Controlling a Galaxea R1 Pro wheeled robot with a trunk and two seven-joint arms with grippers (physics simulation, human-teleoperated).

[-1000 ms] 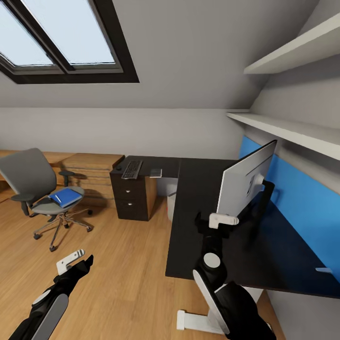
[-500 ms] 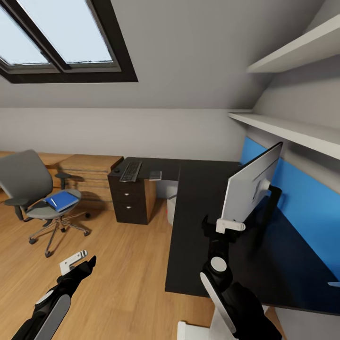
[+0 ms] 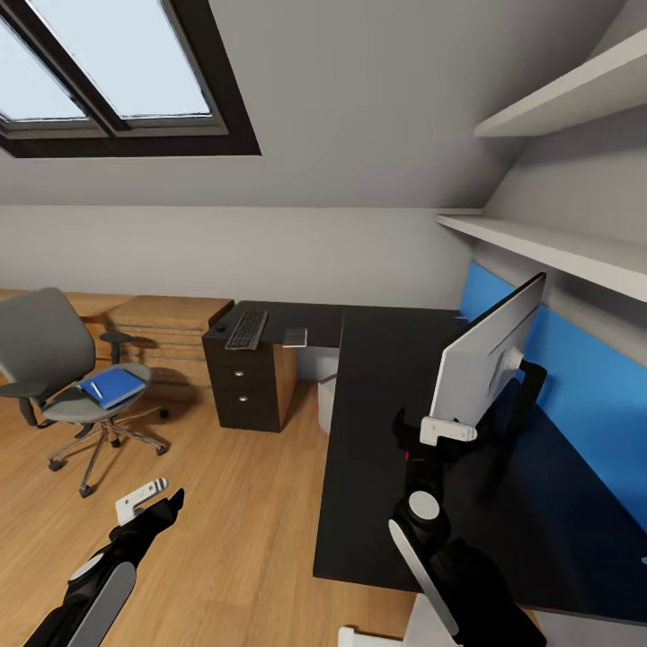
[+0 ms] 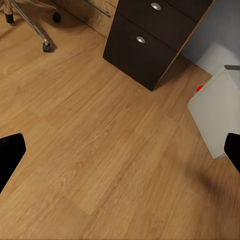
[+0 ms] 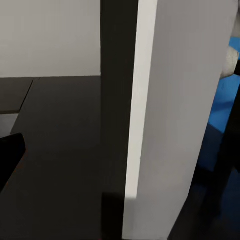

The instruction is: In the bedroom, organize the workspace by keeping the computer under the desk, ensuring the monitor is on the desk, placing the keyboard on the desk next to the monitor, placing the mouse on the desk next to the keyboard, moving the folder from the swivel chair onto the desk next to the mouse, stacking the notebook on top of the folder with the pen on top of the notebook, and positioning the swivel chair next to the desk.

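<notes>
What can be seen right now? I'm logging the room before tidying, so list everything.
skylight: one, black-framed, in the sloped ceiling
shelves: two, white, on the wall above the desk
wall panel: one, blue, behind the desk
desk: one, glossy black, L-shaped
monitor: one, white back, on the desk
keyboard: one, dark grey, on the desk's far wing
flat item: one, grey, beside the keyboard; too small to identify
drawer cabinet: one, dark, under the desk
computer: one, white, on the floor under the desk
wooden unit: one, light wood, by the wall
swivel chair: one, grey
folder: one, blue, on the chair seat
pen: one, light, on the folder
left gripper: fingers apart, over the floor
right gripper: fingers apart, at the monitor's edge
</notes>
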